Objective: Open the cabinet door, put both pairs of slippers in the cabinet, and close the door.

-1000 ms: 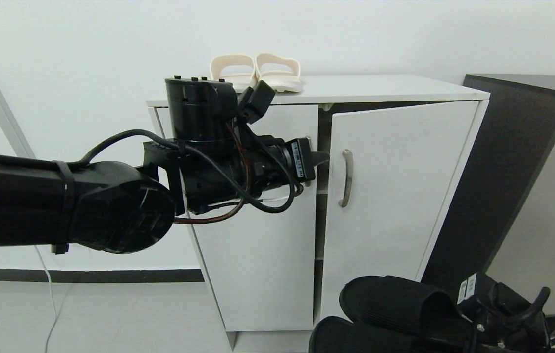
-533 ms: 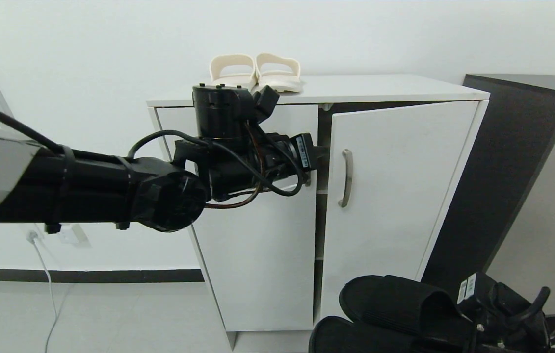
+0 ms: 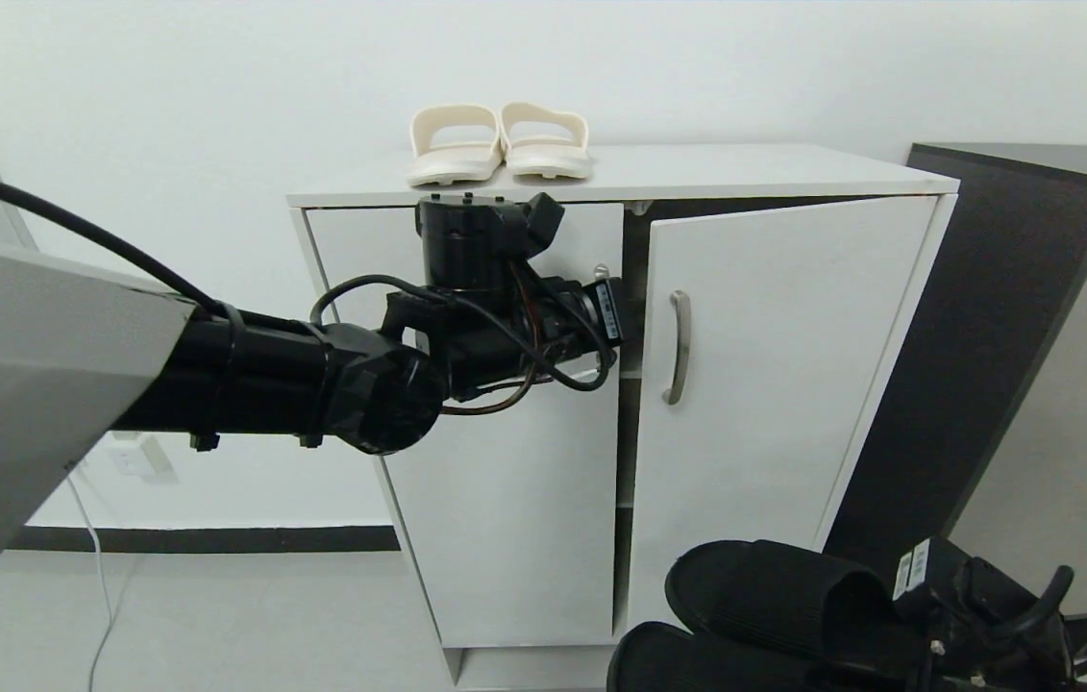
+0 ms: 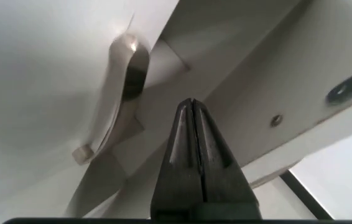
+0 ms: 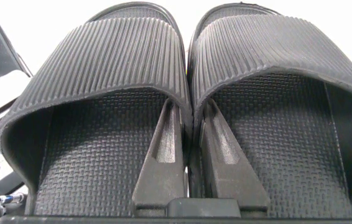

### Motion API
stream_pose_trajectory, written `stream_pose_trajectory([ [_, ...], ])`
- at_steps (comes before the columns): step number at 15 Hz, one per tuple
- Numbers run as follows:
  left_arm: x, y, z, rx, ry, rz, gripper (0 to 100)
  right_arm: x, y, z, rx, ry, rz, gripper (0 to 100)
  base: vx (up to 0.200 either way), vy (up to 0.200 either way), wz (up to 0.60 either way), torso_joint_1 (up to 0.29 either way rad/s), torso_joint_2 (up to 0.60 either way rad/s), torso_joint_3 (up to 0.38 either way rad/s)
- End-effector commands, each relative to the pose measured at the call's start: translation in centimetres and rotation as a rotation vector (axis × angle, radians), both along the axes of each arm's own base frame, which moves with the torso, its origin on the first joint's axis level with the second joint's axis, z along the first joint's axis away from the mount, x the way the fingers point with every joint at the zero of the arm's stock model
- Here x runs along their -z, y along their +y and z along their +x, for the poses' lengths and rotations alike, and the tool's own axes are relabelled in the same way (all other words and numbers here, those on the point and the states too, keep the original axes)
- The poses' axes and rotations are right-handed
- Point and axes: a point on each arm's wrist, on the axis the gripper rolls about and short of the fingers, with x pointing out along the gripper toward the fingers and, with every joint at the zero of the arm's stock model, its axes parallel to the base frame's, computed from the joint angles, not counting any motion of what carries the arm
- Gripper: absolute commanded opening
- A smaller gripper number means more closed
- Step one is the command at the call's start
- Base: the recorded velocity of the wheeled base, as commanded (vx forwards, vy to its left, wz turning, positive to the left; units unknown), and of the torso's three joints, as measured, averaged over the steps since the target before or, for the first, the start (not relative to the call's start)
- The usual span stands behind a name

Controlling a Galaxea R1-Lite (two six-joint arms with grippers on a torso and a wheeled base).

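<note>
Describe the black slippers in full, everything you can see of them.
The black slippers are a pair of slides in what looks like matte rubbery foam, with wide ribbed straps and finely patterned footbeds. They lie side by side, inner edges pressed together and pinched by the right gripper, one finger inside each. They are held low in front of the cabinet's right door.

The black slippers point(image 3: 774, 596) are cut off at the bottom edge, and the left arm point(image 3: 293, 384) hides most of one door handle point(image 3: 603, 273).
</note>
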Motion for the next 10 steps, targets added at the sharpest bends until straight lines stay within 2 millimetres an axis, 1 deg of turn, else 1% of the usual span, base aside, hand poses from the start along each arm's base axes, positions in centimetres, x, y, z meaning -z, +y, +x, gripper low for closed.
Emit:
stream_pose_trajectory([
  [1,0.3,-0.4,-0.6,0.016,0.011,0.009,0,0.1,0.0,0.0,-0.003,0.003,-0.002,0,-0.2,0.0,0.0,-0.002,0.0,-0.002],
  [2,-0.1,-0.9,-2.8,0.058,0.013,0.01,0,0.1,0.1,0.0,-0.005,0.003,-0.004,0,-0.2,0.0,0.0,-0.002,0.0,0.002],
  [4,-0.8,-1.6,-6.2,0.128,-0.012,-0.006,0,0.1,0.2,-0.2,-0.016,0.004,-0.005,0,-0.2,0.0,0.0,0.002,0.0,0.005],
  [6,-1.4,-1.1,-7.6,0.145,-0.025,-0.016,0,0.2,0.2,-0.3,-0.019,0.006,-0.007,0,-0.2,0.0,0.0,0.0,0.0,0.009],
  [7,-1.5,-0.9,-7.9,0.145,-0.027,-0.016,0,0.2,0.2,-0.3,-0.019,0.007,-0.008,0,-0.2,0.0,0.0,0.002,0.0,0.002],
  [8,-1.4,-0.5,-7.7,0.132,-0.025,-0.012,0,0.2,0.1,-0.3,-0.019,0.006,-0.007,0,0.0,0.0,0.0,0.0,0.0,0.0],
  [10,-1.3,1.2,-7.7,0.096,-0.037,-0.02,0,0.2,0.1,-0.3,-0.019,0.005,-0.006,0,0.0,0.0,0.0,0.0,0.0,0.0],
])
